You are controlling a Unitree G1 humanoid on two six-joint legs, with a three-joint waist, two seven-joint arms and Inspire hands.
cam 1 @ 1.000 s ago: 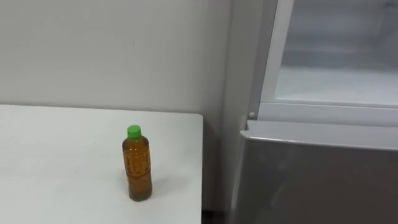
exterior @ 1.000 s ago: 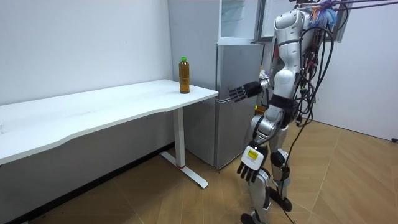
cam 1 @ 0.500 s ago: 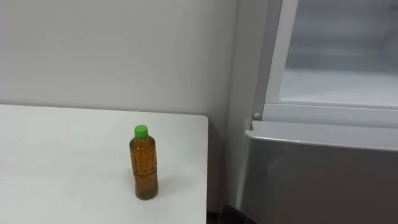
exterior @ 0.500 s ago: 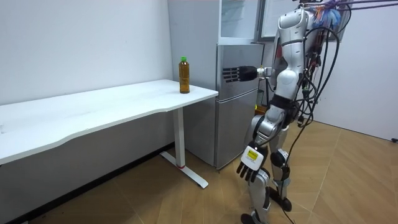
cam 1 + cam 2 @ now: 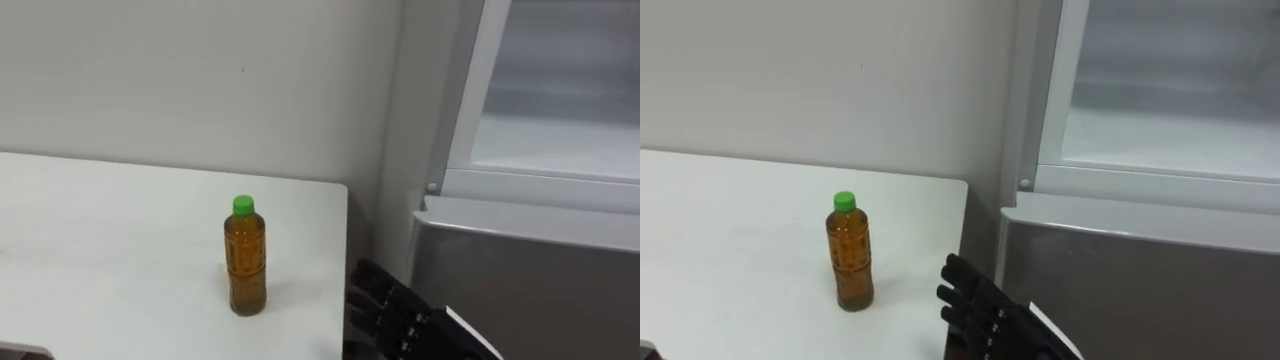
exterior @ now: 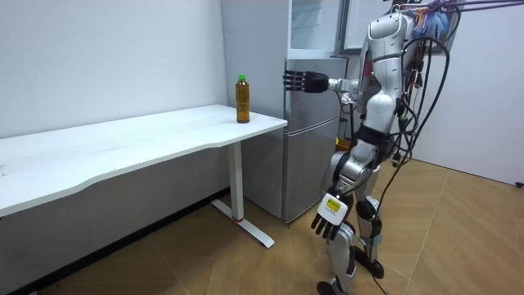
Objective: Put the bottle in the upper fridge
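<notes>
Raised from waist height, the robot's right hand [image 5: 400, 312], fingers straight and empty, now hovers at four o'clock of the upright bottle [image 5: 245, 257] on the desk [image 5: 120, 250]. A grasp looks next, with the upper fridge [image 5: 560, 150] open at two o'clock.

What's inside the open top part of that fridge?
Through the open upper compartment I see a bare white floor and pale back wall, nothing standing there. Its top and right side lie outside the picture, so those I cannot judge.
</notes>
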